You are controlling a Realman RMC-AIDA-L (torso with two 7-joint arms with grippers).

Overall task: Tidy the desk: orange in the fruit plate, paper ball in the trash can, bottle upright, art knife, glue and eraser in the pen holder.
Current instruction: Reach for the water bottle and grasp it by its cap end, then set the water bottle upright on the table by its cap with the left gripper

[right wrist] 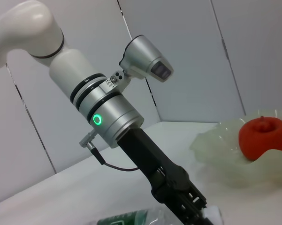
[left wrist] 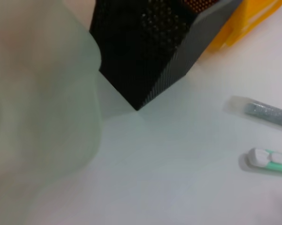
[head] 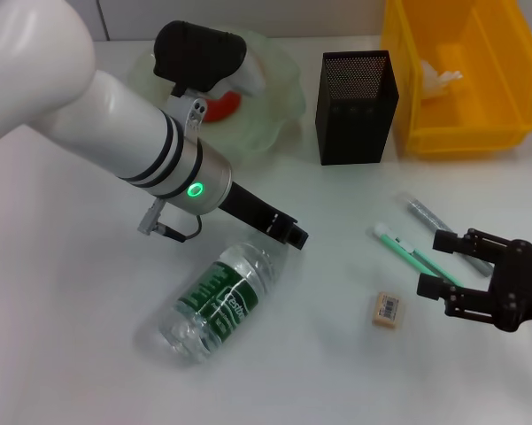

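The bottle [head: 217, 301] lies on its side on the table, green label up. My left gripper [head: 288, 233] hangs just above its cap end; the right wrist view shows it past the bottle's label [right wrist: 126, 219]. The orange [head: 223, 106] rests in the fruit plate [head: 279, 88]. A paper ball [head: 438, 78] lies inside the trash can [head: 465, 133]. Between them stands the pen holder [head: 356, 106]. My right gripper [head: 435, 264] is open, its fingers on either side of the green-and-white art knife [head: 403, 248]. The grey glue tube [head: 422, 215] lies beside the knife, and the eraser [head: 386, 310] sits nearer the front.
The left arm's white forearm [head: 115, 133] crosses the table's left half and partly covers the fruit plate. The left wrist view shows the pen holder [left wrist: 150, 47], the glue tube [left wrist: 267, 112] and the knife's end [left wrist: 272, 160].
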